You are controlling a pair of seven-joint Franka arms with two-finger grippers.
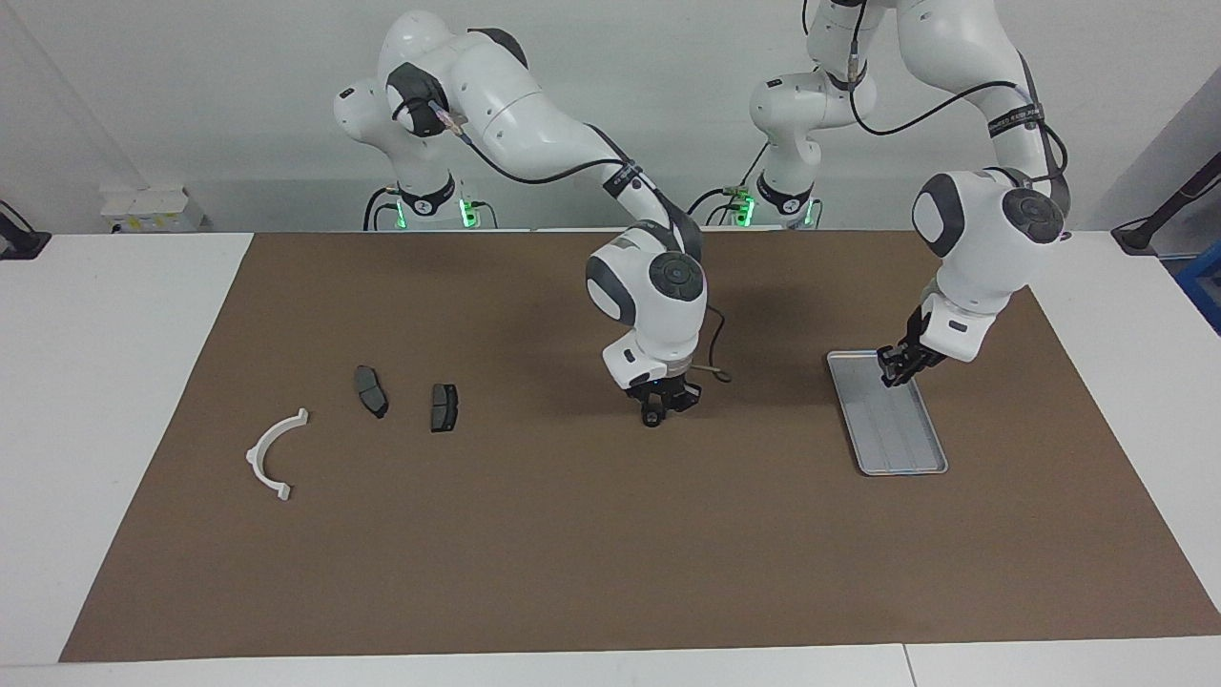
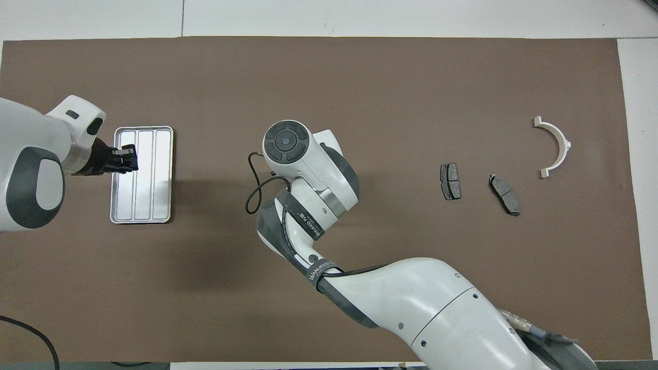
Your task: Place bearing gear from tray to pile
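Brown mat (image 1: 572, 553) covering the white table (image 1: 114, 382).
A small white box (image 1: 153, 210) is sitting at ten o'clock, facing view, off the mat's corner.

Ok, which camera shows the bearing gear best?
The facing view: the bearing gear shows as a small dark ring in the right tool at mid-table. In the overhead view the right arm's wrist hides it.
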